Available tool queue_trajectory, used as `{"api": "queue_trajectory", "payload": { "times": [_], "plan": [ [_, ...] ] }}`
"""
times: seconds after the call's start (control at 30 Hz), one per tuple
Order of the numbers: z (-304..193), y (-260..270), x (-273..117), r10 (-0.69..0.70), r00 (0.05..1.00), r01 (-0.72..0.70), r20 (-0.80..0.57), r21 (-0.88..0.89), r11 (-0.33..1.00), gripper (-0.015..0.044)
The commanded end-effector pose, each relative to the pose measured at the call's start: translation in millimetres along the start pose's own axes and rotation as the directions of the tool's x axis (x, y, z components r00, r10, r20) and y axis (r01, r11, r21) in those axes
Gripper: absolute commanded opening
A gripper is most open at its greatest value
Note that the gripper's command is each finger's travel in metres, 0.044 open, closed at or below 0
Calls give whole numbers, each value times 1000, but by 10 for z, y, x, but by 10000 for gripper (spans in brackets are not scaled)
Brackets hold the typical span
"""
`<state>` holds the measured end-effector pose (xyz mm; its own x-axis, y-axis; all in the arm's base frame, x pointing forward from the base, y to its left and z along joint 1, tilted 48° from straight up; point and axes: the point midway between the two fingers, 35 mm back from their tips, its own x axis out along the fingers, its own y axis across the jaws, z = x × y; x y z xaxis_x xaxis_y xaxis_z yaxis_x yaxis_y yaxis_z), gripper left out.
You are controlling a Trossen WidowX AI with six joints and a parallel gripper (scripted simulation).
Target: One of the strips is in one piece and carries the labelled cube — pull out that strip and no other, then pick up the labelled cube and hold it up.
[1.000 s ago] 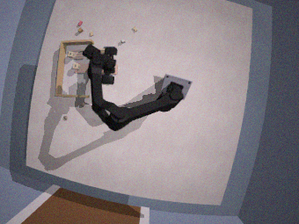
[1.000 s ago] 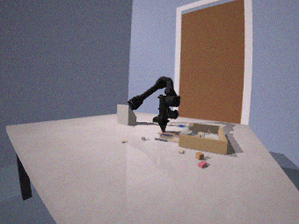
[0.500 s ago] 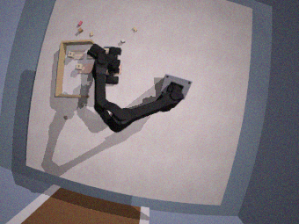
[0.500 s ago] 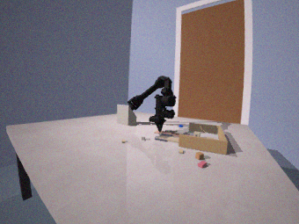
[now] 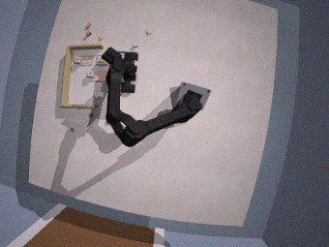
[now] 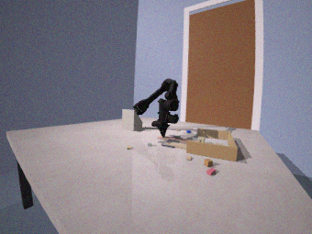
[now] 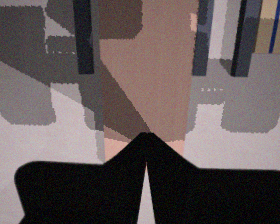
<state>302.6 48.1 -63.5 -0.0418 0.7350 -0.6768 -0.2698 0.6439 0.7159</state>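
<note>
- Surface: pale off-white table (image 6: 92, 182), matte w/ faint sheen. One dark leg (image 6: 25, 186) shows at its near-left corner.
- Near edge of the scatter, ext. view: 1 pink block (image 6: 211, 172), 1 orange block (image 6: 208, 162), 1 small tan block (image 6: 189, 158). A tiny bit lies further left (image 6: 129, 147).
- Top view adds 1 more tan bit (image 5: 149, 32) and 1 whitish bit (image 5: 135, 46), both apart from the rest.
- 1 tan open frame/tray (image 6: 216, 150) mid-table, low walls. Inside it in top view: 2 small cubes (image 5: 77, 60) (image 5: 90, 74) on pale strips. Which one carries the label, can't tell; too blurred.
- Gripper (image 7: 146, 136) clenched, fingertips meeting in a point, nothing btwn them. Tip pressed down on a pink-tan strip (image 7: 150, 75) that runs straight ahead in the wrist view.
- That strip lies just outside the tray's open side, under the arm (image 5: 140, 126) in top view.
- Wrist view: 3 dark upright bars, 1 left of the strip and 2 right (image 7: 84, 35) (image 7: 202, 40). Grey shadows fall across the surface around them.
- 1 arm, black, bent at the elbow, mounted on 1 grey base plate (image 5: 195, 92). In ext. view a tan-grey block (image 6: 132, 120) sits at its foot.
- Room: blue-grey walls, left wall darker. 1 brown door (image 6: 222, 62) w/ white trim behind the table. Floor blue-grey.
</note>
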Motion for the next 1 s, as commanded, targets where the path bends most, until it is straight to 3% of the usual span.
{"api": "queue_trajectory", "payload": {
  "times": [0.0, 0.97],
  "plan": [
    [-145, 9, 71, 6, 999, -5, -32, 10, 1000, 0],
    [-570, -6, 59, 5, 999, -5, -33, 11, 1000, 0]
  ]
}}
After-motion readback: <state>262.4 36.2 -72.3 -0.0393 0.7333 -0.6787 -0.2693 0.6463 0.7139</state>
